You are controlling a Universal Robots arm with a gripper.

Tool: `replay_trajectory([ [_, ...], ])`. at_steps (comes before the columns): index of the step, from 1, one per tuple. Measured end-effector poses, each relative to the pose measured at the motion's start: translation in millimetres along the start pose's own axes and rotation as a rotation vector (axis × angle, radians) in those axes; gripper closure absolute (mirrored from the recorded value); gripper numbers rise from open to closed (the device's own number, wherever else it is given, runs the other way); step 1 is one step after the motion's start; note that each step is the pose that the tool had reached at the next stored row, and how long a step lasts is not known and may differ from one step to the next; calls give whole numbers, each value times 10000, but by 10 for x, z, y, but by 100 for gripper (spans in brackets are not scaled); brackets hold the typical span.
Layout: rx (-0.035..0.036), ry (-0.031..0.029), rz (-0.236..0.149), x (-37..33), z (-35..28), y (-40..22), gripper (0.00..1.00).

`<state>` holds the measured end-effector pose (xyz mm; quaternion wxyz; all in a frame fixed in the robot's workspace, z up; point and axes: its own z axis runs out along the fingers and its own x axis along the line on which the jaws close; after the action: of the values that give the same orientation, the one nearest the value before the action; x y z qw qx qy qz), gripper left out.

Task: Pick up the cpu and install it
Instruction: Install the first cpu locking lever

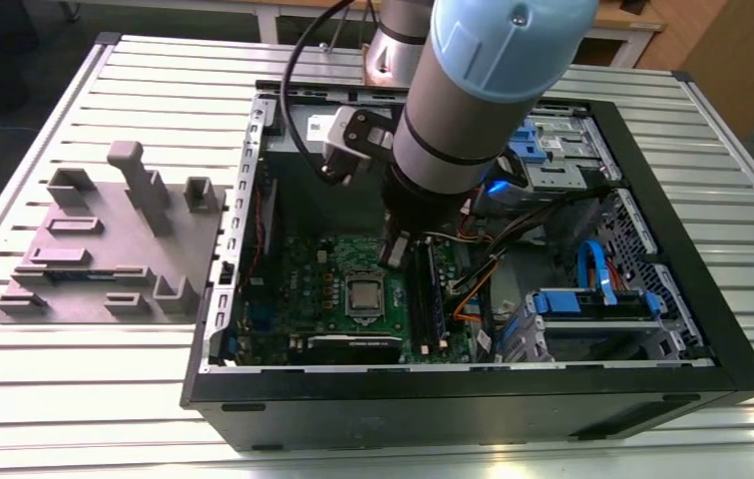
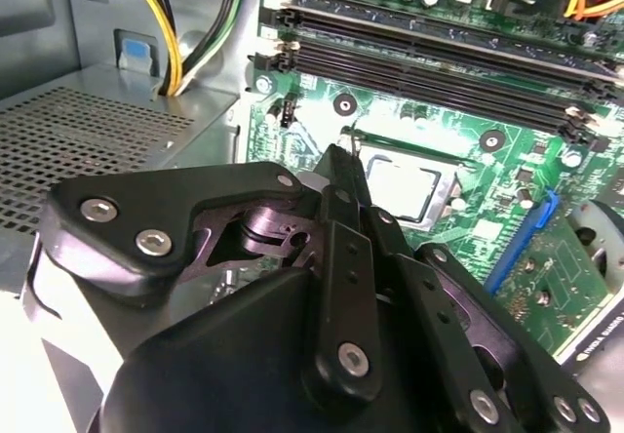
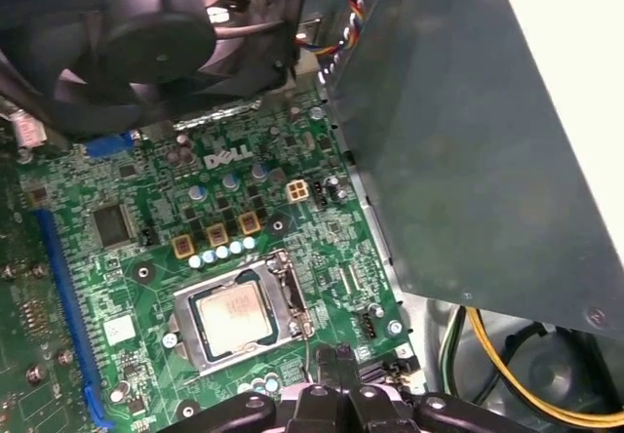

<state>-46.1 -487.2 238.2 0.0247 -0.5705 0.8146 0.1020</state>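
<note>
Exterior view: open computer case (image 1: 484, 394) lies on its side on the slatted metal surface (image 1: 85, 399), centre to right of the frame. A grey fixture block (image 1: 98, 249) sits on the surface at the exterior view's left, well apart from the case.

The arm (image 1: 484, 90) reaches down from the top of the frame into the case. The end effector (image 1: 400, 249) hangs over the green motherboard (image 1: 317, 269).

The cpu (image 1: 365, 296) lies flat in its socket on the motherboard, just below centre of the frame, silver top up. It shows in both wrist views, (image 2: 409, 187) and (image 3: 234, 313), with a metal frame around it.

End effector state: in the second wrist view the fingers (image 2: 343, 257) meet at their tips, with nothing between them. In the first wrist view the end effector (image 3: 336, 363) is near the socket's edge, apart from the cpu.

Other items: empty memory slots (image 2: 439, 53) beside the socket; a black fan (image 3: 136, 33) and a large grey metal box (image 3: 458, 140) border the motherboard; yellow cables (image 3: 507, 374) run beneath the box.
</note>
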Motion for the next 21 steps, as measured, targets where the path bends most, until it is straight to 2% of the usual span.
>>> replay_trajectory([
  [3,17,122,-127,5,4,-3,90],
  [6,7,195,-308,15,5,-7,90],
  [21,6,195,-312,20,4,-8,90],
])
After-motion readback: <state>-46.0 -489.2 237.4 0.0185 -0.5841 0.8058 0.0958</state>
